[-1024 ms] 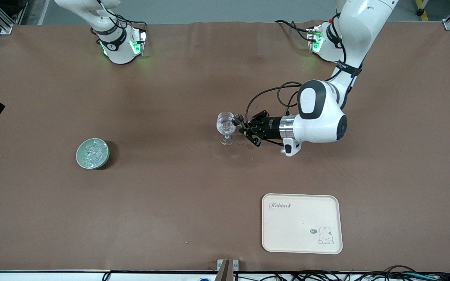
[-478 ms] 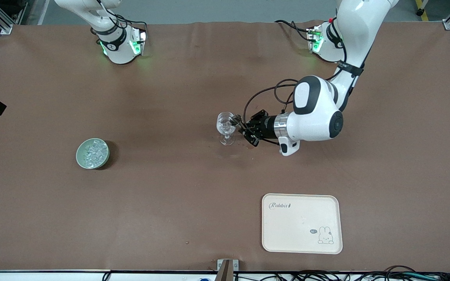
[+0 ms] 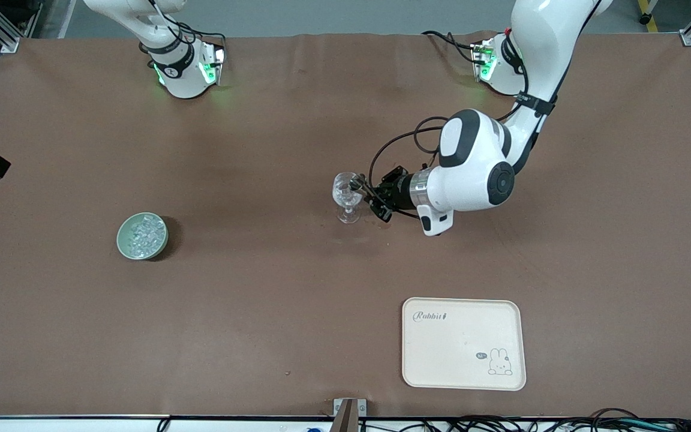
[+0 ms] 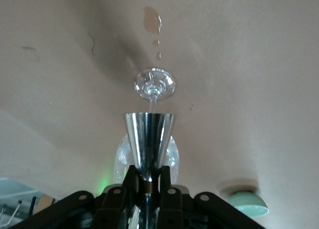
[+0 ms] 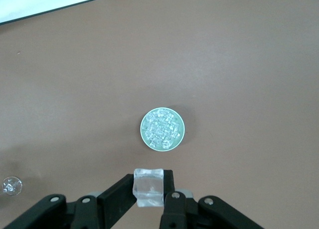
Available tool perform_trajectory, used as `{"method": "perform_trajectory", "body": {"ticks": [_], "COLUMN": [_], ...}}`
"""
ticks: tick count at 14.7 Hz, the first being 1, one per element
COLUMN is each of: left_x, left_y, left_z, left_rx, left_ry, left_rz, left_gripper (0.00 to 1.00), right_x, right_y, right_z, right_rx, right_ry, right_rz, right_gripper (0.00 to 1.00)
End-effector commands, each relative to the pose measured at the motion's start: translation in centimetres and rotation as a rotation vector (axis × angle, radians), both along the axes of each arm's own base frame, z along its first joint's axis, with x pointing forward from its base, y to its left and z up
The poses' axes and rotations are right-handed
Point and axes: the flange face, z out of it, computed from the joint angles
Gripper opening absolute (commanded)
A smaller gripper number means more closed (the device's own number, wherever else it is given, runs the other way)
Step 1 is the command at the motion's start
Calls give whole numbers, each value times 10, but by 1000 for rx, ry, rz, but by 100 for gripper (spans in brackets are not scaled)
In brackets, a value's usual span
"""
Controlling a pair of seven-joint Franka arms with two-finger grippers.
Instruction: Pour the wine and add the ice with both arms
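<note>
I see the left gripper (image 3: 362, 193) clamped on a metal jigger (image 4: 149, 141), tipped at the wine glass (image 3: 347, 195). The right gripper (image 5: 150, 195), above the green bowl (image 5: 162, 129), pinches an ice cube (image 5: 149, 187).

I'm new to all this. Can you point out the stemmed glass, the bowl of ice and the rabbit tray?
stemmed glass (image 3: 346, 191), front view, its clear cup
bowl of ice (image 3: 122, 230), front view, its green rim
rabbit tray (image 3: 463, 324), front view, its bare middle

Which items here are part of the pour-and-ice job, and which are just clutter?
In use: stemmed glass; steel cup in left gripper, at the glass; ice cube in right gripper, over the bowl of ice.
Lying about: cream tray.
</note>
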Motion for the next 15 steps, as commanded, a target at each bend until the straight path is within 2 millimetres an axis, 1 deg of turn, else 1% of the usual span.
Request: {"method": "perform_trajectory", "body": {"ticks": [1, 4, 5, 8, 15], "left_x": [3, 3, -1, -4, -3], "left_y": [-8, -9, -15, -19, -25], "left_z": [15, 15, 15, 17, 24], "left_rx": [57, 73, 74, 110, 149], "left_ry": [-40, -49, -47, -59, -84], "left_rz": [6, 2, -5, -13, -11], "left_gripper": [0, 0, 0, 0, 0], "right_x": [-3, -3, -3, -2, -1], "right_y": [2, 3, 3, 3, 3], "right_z": [4, 5, 5, 5, 5], "right_rx": [14, 16, 16, 15, 16], "right_ry": [-11, -14, -16, -19, -25], "right_rz": [1, 2, 3, 3, 3], "right_gripper": [3, 3, 3, 3, 3]}}
